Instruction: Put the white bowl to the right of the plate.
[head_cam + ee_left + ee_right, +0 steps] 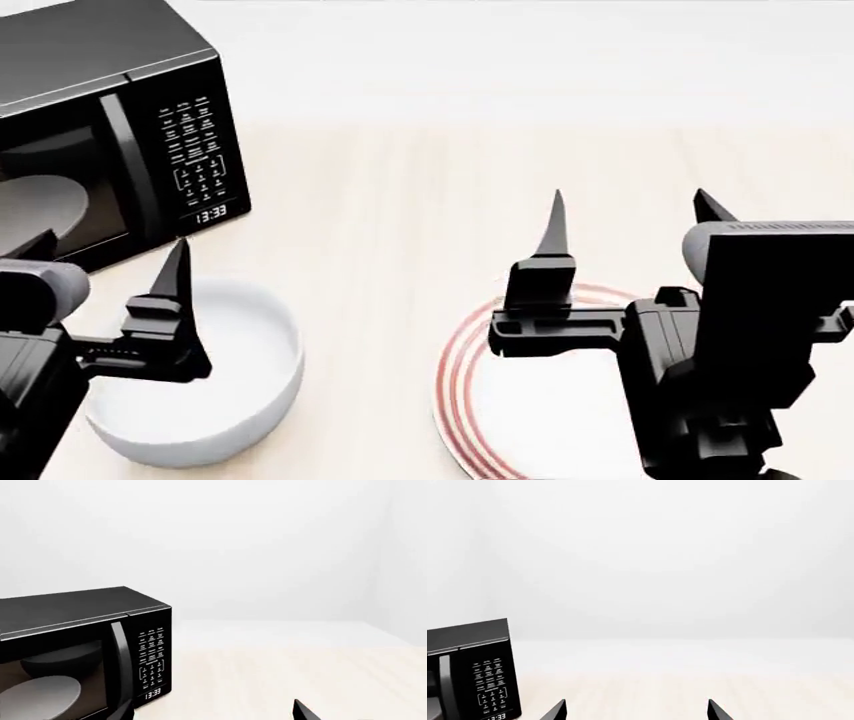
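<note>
right gripper [627,225] spread above plate [461,400] | microwave [114,130] clock 13:33

Setting: my worktop [400,200] is a pale, light-wood surface with faint lengthwise grain, running away from me to a whiter band at its far edge. Behind it stands a plain white wall [233,545], with no windows or fixtures visible in any view. In the left wrist view a second wall [407,555] meets it at a soft corner. Lighting is even and diffuse; shadows are weak. At the far left of the worktop sits a black microwave [120,130], door shut, with a greyish turntable disc [40,697] visible through the glass. Its keypad panel faces me, and the clock [211,214] reads 13:33.
</note>
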Available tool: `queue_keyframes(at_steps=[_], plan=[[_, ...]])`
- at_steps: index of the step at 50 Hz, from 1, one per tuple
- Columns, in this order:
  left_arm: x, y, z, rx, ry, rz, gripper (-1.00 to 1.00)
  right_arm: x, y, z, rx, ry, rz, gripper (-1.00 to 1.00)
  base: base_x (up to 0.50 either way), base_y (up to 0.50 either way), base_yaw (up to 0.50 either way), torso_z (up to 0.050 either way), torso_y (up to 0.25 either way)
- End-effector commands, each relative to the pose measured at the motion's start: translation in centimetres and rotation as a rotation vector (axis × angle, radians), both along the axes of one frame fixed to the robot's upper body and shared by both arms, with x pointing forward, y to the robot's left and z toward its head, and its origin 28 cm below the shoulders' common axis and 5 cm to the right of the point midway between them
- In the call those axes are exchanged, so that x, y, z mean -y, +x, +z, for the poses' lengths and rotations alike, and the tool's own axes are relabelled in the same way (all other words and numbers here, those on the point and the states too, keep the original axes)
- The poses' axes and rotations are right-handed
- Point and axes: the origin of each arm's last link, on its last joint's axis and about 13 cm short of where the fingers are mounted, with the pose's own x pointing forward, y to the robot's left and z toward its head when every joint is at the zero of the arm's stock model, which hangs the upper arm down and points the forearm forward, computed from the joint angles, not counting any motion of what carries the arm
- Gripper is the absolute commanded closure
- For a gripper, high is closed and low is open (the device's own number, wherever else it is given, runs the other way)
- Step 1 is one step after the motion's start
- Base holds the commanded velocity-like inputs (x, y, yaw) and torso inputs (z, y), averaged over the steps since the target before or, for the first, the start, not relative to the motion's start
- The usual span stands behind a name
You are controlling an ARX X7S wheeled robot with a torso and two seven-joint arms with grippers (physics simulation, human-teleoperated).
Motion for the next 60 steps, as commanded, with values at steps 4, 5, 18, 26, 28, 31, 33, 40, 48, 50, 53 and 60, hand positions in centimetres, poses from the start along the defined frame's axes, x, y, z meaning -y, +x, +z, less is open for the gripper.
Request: queue_keyframes(at_steps=[4, 5, 18, 26, 28, 31, 33, 40, 48, 50, 53, 60], plan=[[-0.1, 0.1, 0.2, 0.004, -0.006, 0.001, -1.00, -0.1, -0.1, 0.9, 0.025, -0.005, -0.007, -1.00, 0.50, -0.01, 0.00, 0.000, 0.004], [-0.1, 0.1, 0.2, 0.003, -0.007, 0.001, -1.00, -0.1, -0.1, 0.9, 0.025, -0.005, -0.006, -1.00, 0.50, -0.02, 0.00, 0.000, 0.000], [-0.1, 0.0, 0.3, 0.007, -0.012, -0.002, -1.00, -0.2, -0.1, 1.0, 0.024, -0.009, -0.003, -1.00, 0.50, -0.07, 0.00, 0.000, 0.001], [-0.2, 0.1, 0.2, 0.004, -0.015, 0.003, -1.00, -0.6, 0.8, 0.9, -0.068, -0.077, -0.110, -1.00, 0.31, -0.05, 0.00, 0.000, 0.000], [-0.3, 0.0, 0.2, 0.005, -0.013, 0.010, -1.00, -0.9, 1.4, 1.2, -0.139, -0.118, -0.245, -1.00, 0.00, 0.00, 0.00, 0.000, 0.000], [-0.6, 0.0, 0.1, 0.007, -0.014, 0.025, -1.00, -1.0, 1.5, 1.7, -0.161, -0.091, -0.224, -1.00, 0.00, 0.00, 0.00, 0.000, 0.000], [-1.0, 0.0, -0.3, -0.002, 0.009, 0.069, -1.00, -1.0, 1.8, 2.3, -0.161, -0.070, -0.153, -1.00, 0.00, 0.00, 0.00, 0.000, 0.000], [-2.0, -0.2, -1.1, -0.003, 0.056, 0.143, -1.00, -1.2, 2.8, 4.1, -0.136, -0.010, -0.045, -1.00, 0.00, 0.00, 0.00, 0.000, 0.000], [-2.7, -1.3, -2.4, -0.060, 0.150, 0.253, -1.00, -2.0, 2.5, 5.5, -0.132, -0.041, 0.127, -1.00, 0.00, 0.00, 0.00, 0.000, 0.000], [-2.8, -1.8, -2.7, -0.042, 0.171, 0.334, -1.00, -2.1, 2.4, 5.6, -0.173, -0.025, 0.181, -1.00, 0.00, 0.00, 0.00, 0.000, 0.000], [-3.3, -2.7, -3.1, -0.044, 0.127, 0.322, -1.00, -2.5, 2.8, 6.0, -0.201, -0.005, 0.152, -1.00, 0.00, 0.00, 0.00, 0.000, 0.000], [-4.8, -4.3, -4.2, -0.038, 0.088, 0.382, -1.00, -4.0, 3.3, 7.0, -0.198, -0.002, 0.117, -1.00, 0.00, 0.00, 0.00, 0.000, 0.000]])
